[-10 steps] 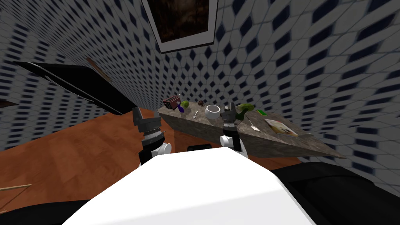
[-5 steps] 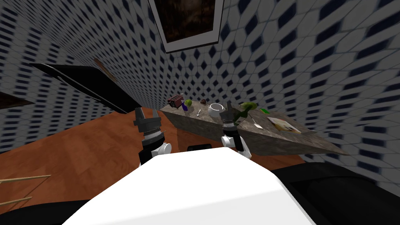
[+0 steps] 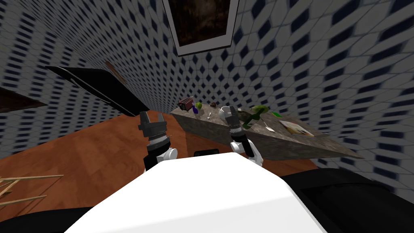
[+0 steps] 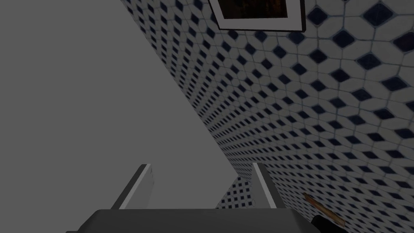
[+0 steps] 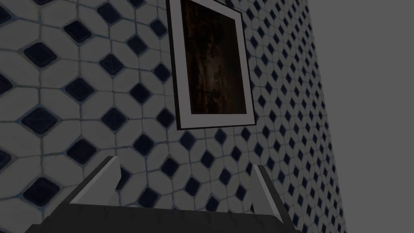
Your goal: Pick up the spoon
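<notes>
Since the earlier frame, the view was swung along the counter (image 3: 289, 142). Left gripper (image 3: 152, 117) and right gripper (image 3: 231, 110) were held open, empty; the bowl (image 3: 222, 109) near the spoon (image 3: 209, 115) might be knocked.

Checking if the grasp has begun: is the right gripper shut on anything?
No, the right gripper stands open, fingers wide apart, nothing between them.

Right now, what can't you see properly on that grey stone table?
Head view, too small: the thin silver utensil left of the bowl and the other thin silver utensil by the dark green bottle; I cannot tell which is the spoon.
Head view, partly hidden: the round white bowl, behind my right gripper.
Head view, too small: the flat pale book; its cover is unreadable.
</notes>
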Controlling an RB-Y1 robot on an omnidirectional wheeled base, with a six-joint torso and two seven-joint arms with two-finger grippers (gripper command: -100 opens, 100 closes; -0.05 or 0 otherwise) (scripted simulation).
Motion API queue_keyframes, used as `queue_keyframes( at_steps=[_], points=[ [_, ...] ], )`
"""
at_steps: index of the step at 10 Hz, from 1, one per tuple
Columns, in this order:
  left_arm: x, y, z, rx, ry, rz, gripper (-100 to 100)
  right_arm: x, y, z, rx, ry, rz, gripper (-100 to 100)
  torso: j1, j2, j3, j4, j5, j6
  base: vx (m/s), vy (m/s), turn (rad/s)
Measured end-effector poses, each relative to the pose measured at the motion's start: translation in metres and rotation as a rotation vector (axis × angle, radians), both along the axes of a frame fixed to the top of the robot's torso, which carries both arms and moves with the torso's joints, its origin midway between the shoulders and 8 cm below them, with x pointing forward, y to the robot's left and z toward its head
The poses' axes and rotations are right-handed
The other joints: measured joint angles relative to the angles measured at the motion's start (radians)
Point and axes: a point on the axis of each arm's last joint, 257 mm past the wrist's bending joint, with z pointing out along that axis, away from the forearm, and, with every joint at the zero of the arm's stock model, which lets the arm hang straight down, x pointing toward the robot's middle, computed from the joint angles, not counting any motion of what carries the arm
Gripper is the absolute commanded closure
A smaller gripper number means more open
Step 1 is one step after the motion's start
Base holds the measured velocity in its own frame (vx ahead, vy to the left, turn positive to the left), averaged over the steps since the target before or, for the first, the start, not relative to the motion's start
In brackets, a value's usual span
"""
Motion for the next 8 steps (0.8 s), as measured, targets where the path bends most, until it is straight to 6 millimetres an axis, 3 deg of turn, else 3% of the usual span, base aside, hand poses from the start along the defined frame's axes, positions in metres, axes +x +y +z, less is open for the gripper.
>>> queue_keyframes(
  at_steps=[8],
  points=[
    [0.000,0.000,0.000,0.000,0.000,0.000,0,-0.010,0.050,-0.022,-0.303,-0.007,0.090,-100,0.002,0.001,0.000,0.000,0.001,0.000,-0.051,0.133,0.052]
  ],
)
